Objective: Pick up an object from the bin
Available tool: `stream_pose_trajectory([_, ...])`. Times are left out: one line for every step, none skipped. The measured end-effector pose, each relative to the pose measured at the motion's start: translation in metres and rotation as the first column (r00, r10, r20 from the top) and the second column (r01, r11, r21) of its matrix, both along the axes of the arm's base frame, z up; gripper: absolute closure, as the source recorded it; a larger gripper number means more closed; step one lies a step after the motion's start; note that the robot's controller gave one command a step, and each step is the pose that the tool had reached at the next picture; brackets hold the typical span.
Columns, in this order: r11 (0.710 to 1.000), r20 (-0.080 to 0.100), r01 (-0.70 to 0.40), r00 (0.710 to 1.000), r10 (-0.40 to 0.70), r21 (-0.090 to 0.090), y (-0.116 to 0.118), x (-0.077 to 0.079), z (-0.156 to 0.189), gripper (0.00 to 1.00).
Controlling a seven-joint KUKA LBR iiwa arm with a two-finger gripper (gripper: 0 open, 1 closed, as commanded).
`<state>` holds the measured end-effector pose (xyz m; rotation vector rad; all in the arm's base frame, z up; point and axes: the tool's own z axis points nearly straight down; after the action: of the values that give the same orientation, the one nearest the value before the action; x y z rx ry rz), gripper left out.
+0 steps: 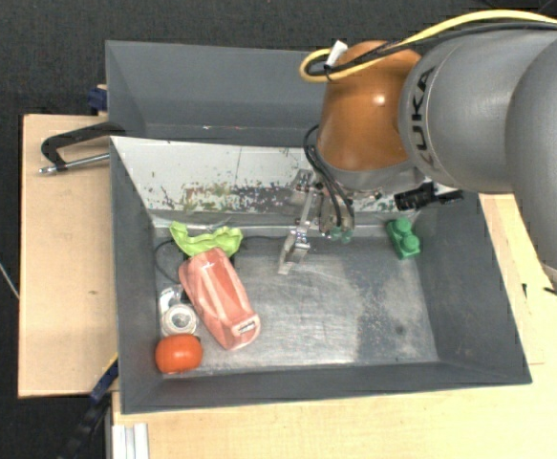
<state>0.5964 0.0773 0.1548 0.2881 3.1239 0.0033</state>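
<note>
The arm [488,75] looms at the upper right. Its gripper [314,239] hangs spread wide and empty over the bare floor of the bin [354,304] at upper centre, between a small green block [404,238] on the right and a crumpled green rag [204,240] on the left.

One camera, above the bin [354,304], tilted down, arm [488,84] from right
</note>
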Motion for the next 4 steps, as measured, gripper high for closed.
stream_pose_trajectory([0.973, -0.003, -0.23, 0.973, 0.23, -0.001, 0.026, 0.002, -0.016, 0.0])
stream_pose_trajectory([0.94, -0.002, -0.342, 0.94, 0.342, -0.011, 0.068, 0.005, -0.065, 0.0])
stream_pose_trajectory([0.976, 0.001, -0.217, 0.976, 0.217, -0.001, 0.091, 0.006, -0.079, 1.0])
stream_pose_trajectory([0.976, 0.001, -0.217, 0.976, 0.217, -0.001, 0.091, 0.006, -0.079, 1.0])
